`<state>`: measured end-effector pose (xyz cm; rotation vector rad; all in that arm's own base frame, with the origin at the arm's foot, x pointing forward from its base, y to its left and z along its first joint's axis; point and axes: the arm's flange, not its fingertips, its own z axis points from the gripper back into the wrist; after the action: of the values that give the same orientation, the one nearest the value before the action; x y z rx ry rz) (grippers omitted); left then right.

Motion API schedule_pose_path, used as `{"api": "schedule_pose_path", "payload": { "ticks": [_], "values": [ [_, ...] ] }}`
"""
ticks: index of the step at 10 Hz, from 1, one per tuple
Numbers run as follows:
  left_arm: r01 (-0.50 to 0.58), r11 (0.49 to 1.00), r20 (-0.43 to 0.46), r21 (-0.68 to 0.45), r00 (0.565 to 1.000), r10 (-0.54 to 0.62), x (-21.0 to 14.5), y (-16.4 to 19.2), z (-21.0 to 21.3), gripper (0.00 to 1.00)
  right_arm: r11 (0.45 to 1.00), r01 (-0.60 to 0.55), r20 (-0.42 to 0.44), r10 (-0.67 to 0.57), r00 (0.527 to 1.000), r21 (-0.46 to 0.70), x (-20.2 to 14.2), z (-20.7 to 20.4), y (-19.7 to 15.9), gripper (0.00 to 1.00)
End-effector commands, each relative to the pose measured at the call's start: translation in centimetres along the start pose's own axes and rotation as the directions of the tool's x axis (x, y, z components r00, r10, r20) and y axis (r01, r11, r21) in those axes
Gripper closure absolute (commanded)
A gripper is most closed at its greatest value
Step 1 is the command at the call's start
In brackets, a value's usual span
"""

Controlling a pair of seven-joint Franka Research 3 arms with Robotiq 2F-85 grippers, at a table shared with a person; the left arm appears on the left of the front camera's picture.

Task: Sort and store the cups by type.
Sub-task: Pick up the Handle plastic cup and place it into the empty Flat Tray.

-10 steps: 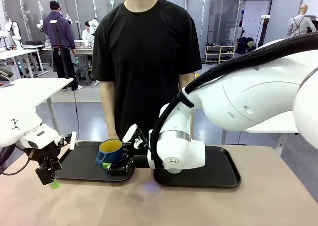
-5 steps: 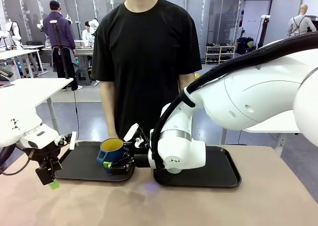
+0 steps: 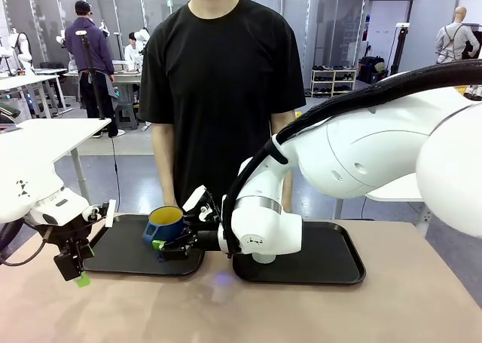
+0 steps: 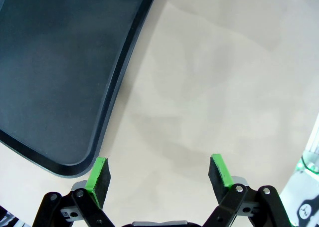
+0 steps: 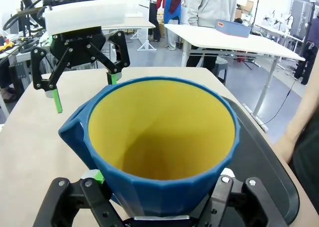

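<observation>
Front camera faces across the table (image 3: 316,313); wrist cameras look closely along end effectors

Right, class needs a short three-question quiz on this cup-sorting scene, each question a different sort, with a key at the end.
1. True or false: the right gripper is shut on the blue mug.
2. Multiple choice: the mug is above which tray? A) the left black tray B) the right black tray C) neither.
3. Fill the gap: the left gripper hangs over the bare table with its fingers ____.

Key: 1 true. 2 A. 3 open; in the left wrist view the green pads stand wide apart with nothing between them, beside the tray's corner.
</observation>
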<state>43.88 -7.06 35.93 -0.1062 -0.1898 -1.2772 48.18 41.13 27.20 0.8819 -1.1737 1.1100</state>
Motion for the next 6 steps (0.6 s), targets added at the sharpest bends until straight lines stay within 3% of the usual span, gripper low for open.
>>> {"api": "schedule_pose_path", "payload": {
  "ticks": [1, 6],
  "values": [
    [0.016, 1.000, 0.016, 0.000, 1.000, -0.016, -0.3, 0.1, 0.0, 0.00, 0.999, -0.012, 0.008, 0.013, 1.000, -0.052, -1.7, -1.6, 0.7, 0.26],
    [0.016, 1.000, 0.016, 0.000, 1.000, -0.016, -0.3, 0.1, 0.0, 0.00, 0.994, -0.002, 0.005, 0.002, 1.000, -0.111, -3.7, -3.1, 0.1, 0.26]
  ]
}}
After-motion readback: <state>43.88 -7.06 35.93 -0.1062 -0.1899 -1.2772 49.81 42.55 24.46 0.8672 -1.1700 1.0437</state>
